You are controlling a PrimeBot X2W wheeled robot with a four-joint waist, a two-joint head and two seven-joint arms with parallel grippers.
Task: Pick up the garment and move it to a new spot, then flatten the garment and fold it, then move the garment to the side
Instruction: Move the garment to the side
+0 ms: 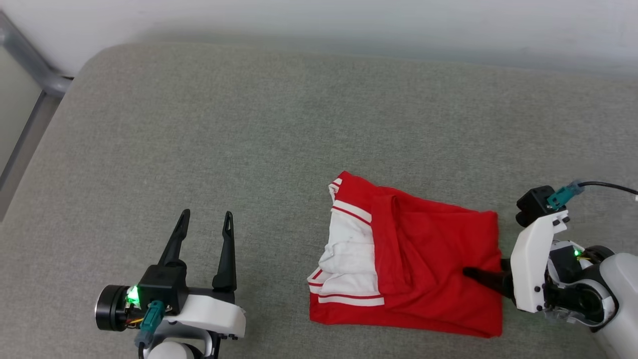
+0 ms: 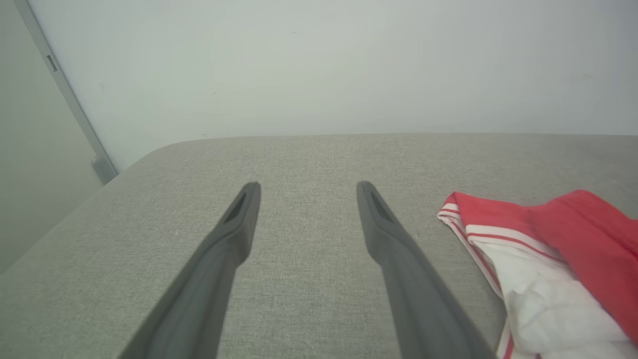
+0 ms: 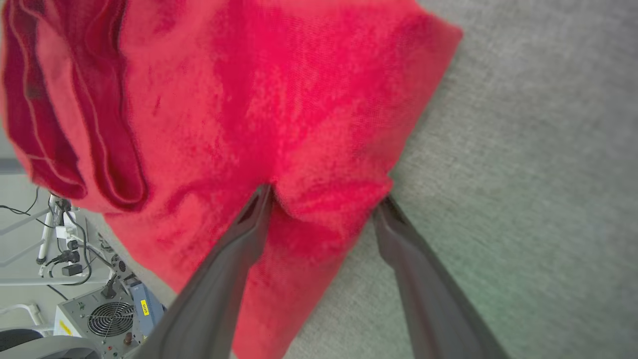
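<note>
My left pincer (image 1: 207,215) sits low at the near left of the cushion (image 1: 249,124). Its fingers point away from me and are spread wide, with nothing between them. My right pincer (image 3: 325,195) comes in from the right, fingers tilted steeply down and pointing left into the garment (image 1: 428,264). It is open as well and straddles the garment's right edge. One finger lies on top of the red cloth and the other sits at the hem where cloth meets cushion. A small hump of fabric rises between them, unpinched.

The garment lies folded in a rough rectangle on the near right of the cushion. Its red body is to the right, and a white sleeve with striped trim is at its left end.

From my head, one right finger shows over the cloth; the white wrist housing covers the other. I cannot tell whether the hem-side finger has slipped under the fabric. The cloth nearest my right wrist camera is blurred.

Bare cushion stretches wide to the left and back to the wall (image 2: 319,65). The cushion's far left corner is rounded and sits beside a grey frame (image 1: 30,65). In my right wrist view, floor and a fan box (image 3: 107,319) show past the garment's side, so an edge of the cushion runs close there.
</note>
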